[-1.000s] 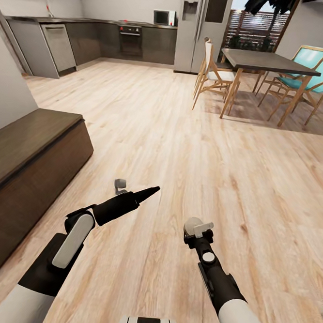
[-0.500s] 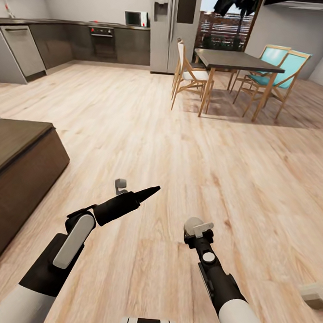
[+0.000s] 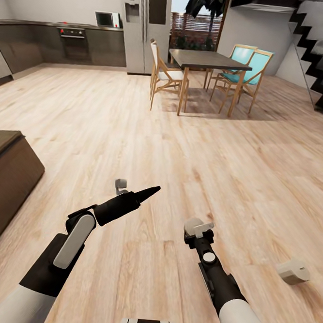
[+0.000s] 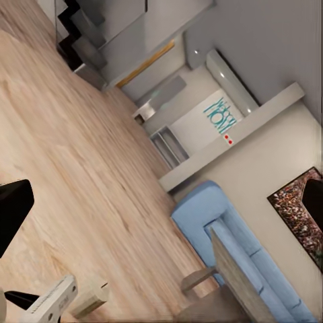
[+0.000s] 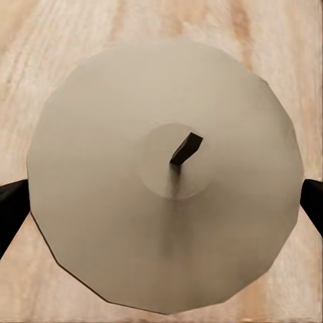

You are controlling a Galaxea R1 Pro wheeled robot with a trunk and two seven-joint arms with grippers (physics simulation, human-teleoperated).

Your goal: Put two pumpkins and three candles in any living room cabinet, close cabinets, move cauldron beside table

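Right wrist view: I see the flat pale top of a candle [image 5: 168,222] from right above, with its little dark wick [image 5: 186,148] sticking up in the middle.
My right gripper [image 3: 198,228]: it is squeezing that candle. One dark fingertip [image 5: 10,212] sits at one side of the candle and the other sits at the far side, both right up against it.
Under the candle: I see light wood floor [image 3: 135,130].
My left gripper [image 3: 150,191]: it holds nothing and hangs over the floor. In the head view it looks like one dark point. I cannot tell if its fingers are apart or together.
Second candle [image 3: 293,271]: it stands upright on the floor, off to the right of my right gripper and a bit closer to me. Nothing is touching it.
Cabinet [image 3: 4,178]: a low dark brown box with a flat top, well off to the left of my left gripper. I see just its end, and I see no drawer sticking out.
Far ahead of both grippers: a dark dining table [image 3: 208,60] with wood legs, pale chairs and blue chairs [image 3: 244,66] around it.
Past the table, to its left: a tall grey fridge [image 3: 143,29] and dark kitchen cupboards [image 3: 25,44].
Far ahead on the right: black and white stairs [image 3: 321,43].
Left wrist view: a blue sofa [image 4: 215,225] stands by the wall, far from my left gripper.
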